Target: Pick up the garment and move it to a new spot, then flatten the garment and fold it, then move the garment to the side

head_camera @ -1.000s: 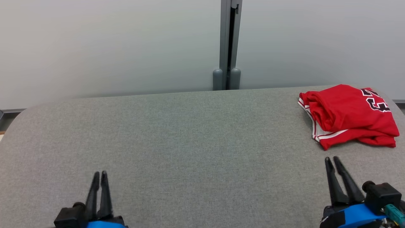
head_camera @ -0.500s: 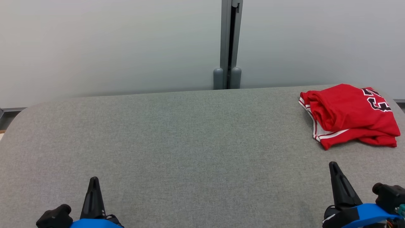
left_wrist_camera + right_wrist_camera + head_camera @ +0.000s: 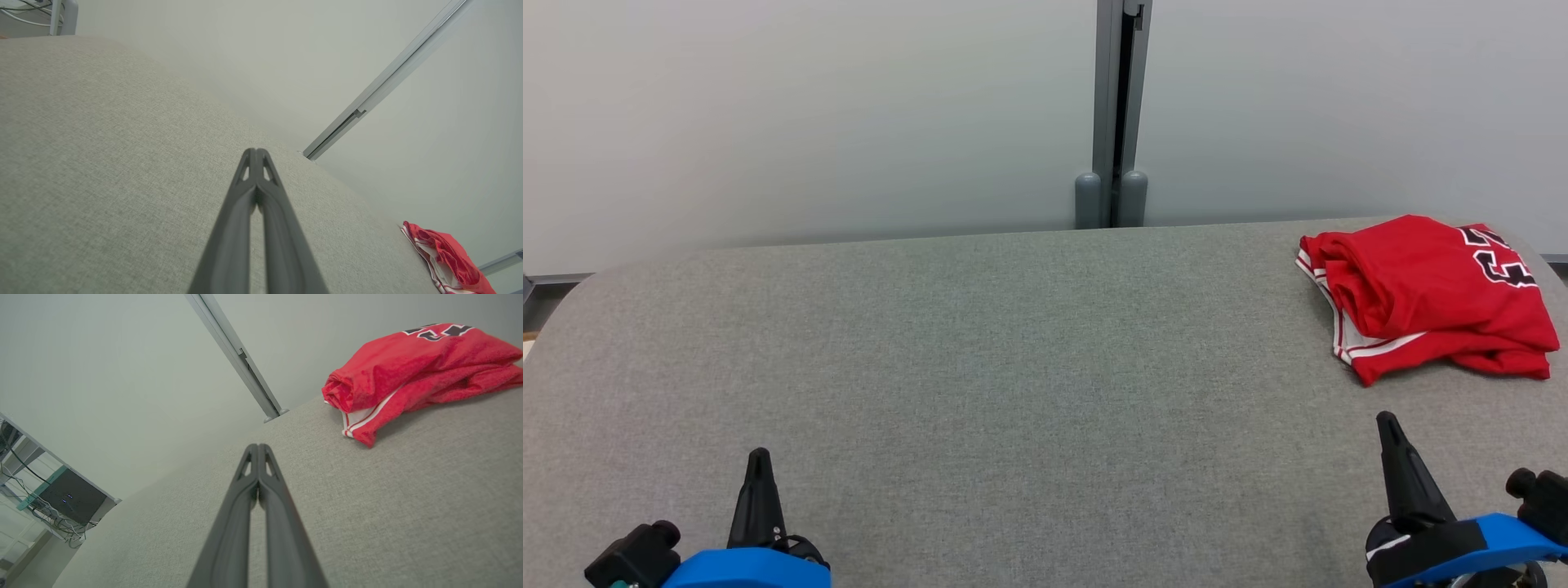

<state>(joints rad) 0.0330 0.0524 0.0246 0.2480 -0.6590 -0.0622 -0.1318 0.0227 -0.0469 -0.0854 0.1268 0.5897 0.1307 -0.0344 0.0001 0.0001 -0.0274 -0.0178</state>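
Rightward, red jersey (image 3: 1413, 286) with half-hidden black numerals (image 3: 1500, 263); left tool (image 3: 759, 465), right tool (image 3: 1390, 433) both pressed together.

The garment (image 3: 1421, 286) was red, trimmed with white stripes and black white-edged numerals. The counter (image 3: 1013, 367) was speckled grey weave. The fingers (image 3: 758, 506) were black, their wrist collars (image 3: 743, 569) blue.
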